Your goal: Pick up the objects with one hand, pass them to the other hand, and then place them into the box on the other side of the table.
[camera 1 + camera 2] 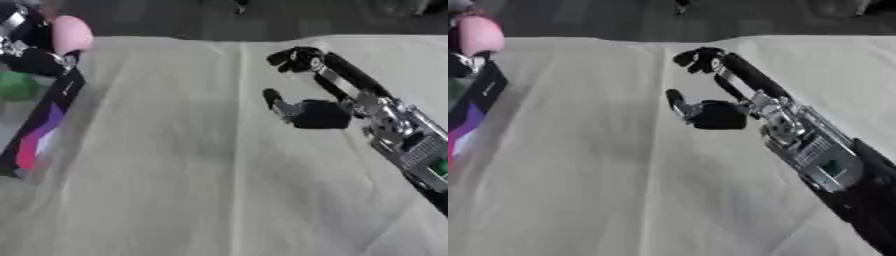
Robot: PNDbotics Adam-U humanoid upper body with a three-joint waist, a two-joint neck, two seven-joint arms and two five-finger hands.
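Observation:
My left hand (33, 56) is at the upper left, over the box, with its fingers curled round a pink rounded object (72, 34). The box (45, 117) runs along the left edge, its dark wall printed in purple and pink. A green object (16, 85) lies inside it, just below the left hand. Over the middle of the table, right of centre, my right hand (715, 114) hangs open. Its fingers (702, 57) point left and away from me, the thumb sticks out to the left, and nothing is in it.
A pale cloth (192, 175) with a lengthwise crease covers the table. Its far edge meets a dark floor at the top. My right forearm (815, 155) crosses the lower right corner.

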